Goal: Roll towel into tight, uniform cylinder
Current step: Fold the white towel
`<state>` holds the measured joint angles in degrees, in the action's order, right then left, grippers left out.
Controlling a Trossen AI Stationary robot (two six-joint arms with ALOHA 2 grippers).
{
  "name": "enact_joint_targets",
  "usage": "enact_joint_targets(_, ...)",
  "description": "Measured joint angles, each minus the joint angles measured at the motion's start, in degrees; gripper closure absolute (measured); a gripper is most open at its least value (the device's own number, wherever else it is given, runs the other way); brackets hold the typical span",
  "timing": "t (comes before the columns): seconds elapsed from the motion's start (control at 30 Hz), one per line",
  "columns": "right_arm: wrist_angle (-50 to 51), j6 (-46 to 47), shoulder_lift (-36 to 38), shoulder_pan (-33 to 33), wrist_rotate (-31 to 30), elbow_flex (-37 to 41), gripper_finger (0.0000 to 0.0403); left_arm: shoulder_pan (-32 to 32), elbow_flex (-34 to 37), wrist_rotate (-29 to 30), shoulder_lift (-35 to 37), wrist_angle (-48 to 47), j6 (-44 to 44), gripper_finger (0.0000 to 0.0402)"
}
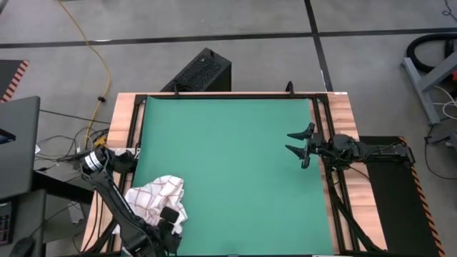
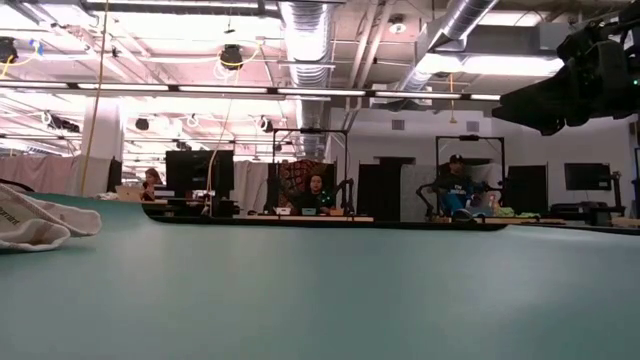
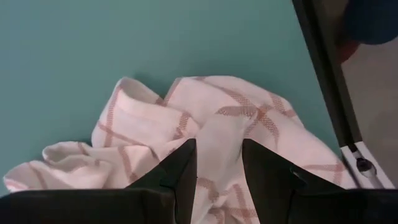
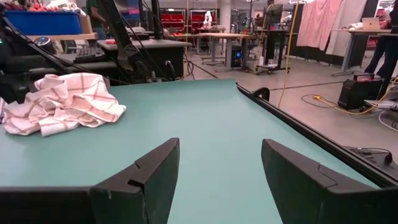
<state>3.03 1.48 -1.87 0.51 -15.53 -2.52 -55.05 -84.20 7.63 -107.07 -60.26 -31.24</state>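
Green mat (image 1: pixel 235 157) covers the table inside a dark frame; towel (image 1: pixel 158 198) lies crumpled in a loose heap at the mat's near-left corner, close to the left edge, no flat spread and no roll begun; heap has no clear long axis, folds running several ways, so nothing yet to roll along; left gripper (image 1: pixel 168 227) sits directly over the heap's near side, fingers parted with a fold of checked cloth between them in the left wrist view, whether they pinch it or only straddle it I cannot tell; right gripper (image 1: pixel 303 145) waits near the mat's right edge, about mid-length, jaws wide open and empty, well apart from the towel, which lies away toward the left edge and the near corner from it; judgement: left arm is far the nearer, and the next move calls for spreading the heap flat before any rolling.
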Motion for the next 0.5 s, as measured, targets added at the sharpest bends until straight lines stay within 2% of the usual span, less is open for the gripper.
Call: enact_joint_targets(0.5, 0.04, 0.01, -0.01, 0.00, -0.02, 0.00, 0.0154, -0.11, 0.00, -0.60, 0.02, 2.74, 0.16, 0.0285)
